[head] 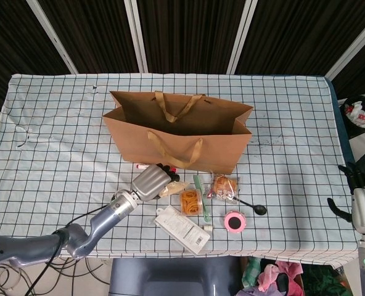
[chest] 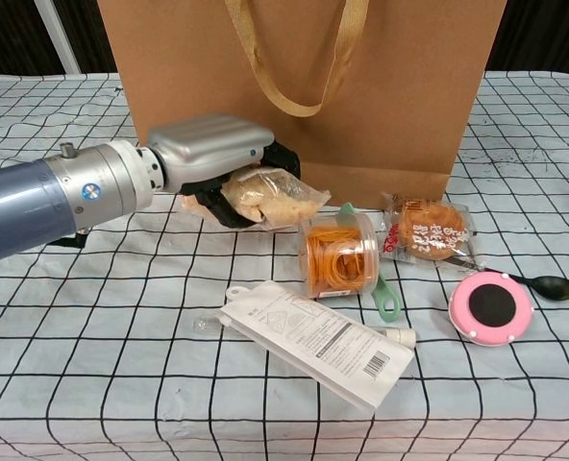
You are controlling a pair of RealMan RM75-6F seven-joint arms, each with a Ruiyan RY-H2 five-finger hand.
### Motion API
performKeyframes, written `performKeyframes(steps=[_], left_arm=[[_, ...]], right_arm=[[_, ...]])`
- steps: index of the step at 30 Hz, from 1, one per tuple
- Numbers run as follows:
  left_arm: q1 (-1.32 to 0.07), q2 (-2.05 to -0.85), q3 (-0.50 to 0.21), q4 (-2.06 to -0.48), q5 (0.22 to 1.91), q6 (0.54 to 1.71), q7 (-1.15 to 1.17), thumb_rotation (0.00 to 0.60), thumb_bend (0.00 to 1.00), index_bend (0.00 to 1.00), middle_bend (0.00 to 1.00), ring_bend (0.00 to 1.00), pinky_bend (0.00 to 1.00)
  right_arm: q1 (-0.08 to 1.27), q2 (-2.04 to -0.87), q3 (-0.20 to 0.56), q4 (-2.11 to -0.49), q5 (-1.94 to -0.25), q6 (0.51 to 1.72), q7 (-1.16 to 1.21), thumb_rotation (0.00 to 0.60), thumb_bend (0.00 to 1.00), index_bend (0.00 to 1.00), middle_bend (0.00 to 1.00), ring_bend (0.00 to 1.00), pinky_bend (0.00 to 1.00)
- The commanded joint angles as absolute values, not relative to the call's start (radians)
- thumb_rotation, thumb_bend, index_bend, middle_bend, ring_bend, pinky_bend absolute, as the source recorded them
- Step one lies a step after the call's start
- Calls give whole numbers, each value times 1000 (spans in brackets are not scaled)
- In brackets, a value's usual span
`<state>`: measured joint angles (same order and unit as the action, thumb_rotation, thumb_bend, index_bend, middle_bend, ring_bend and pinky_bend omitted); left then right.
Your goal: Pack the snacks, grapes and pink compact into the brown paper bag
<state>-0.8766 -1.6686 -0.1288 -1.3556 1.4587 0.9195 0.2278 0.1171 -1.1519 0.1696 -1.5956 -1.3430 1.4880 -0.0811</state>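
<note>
A clear snack bag (chest: 265, 197) full of pale crumbly bits sits in the left hand (chest: 208, 163), whose dark fingers (chest: 212, 206) wrap under and hold it up off the counter (chest: 92, 365), just in front of the brown paper bag (chest: 304, 77). The tub of orange rubber bands (chest: 340, 256), the wrapped cookie (chest: 429, 230) and the pink compact (chest: 491, 307) lie to the side. The right hand (head: 362, 197) waits far off at the counter's edge with fingers apart, holding nothing.
</note>
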Motion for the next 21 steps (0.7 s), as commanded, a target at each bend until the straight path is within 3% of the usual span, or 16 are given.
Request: performKeyframes(steps=[1,12,17,21], left_arm=[[-846,-1586,-126,-1472,1476,976,256,600,486,433,469,356,472],[-767,-1371,-153,-1803,1696,1253,220,600,481,435,460,349,467],[-771,-1334,-212,-1839,1742,1325,187,600,481,437,454,349,467],[-818,-1338,-305,-1823,1666,1297,172,600,479,435,450,349,467]], right_arm=[[117,-1152,171,-1598,-1343,1489,-83,600,205,171,113,199,229],[117,-1154,177,-1603,-1338,1493,-97,600,205,172,113,199,229],[116,-1154,178,-1602,-1336,1495,-100,600,205,172,113,199,229],[115,-1152,177,-1601,-1335,1494,-104,600,205,172,113,199,229]])
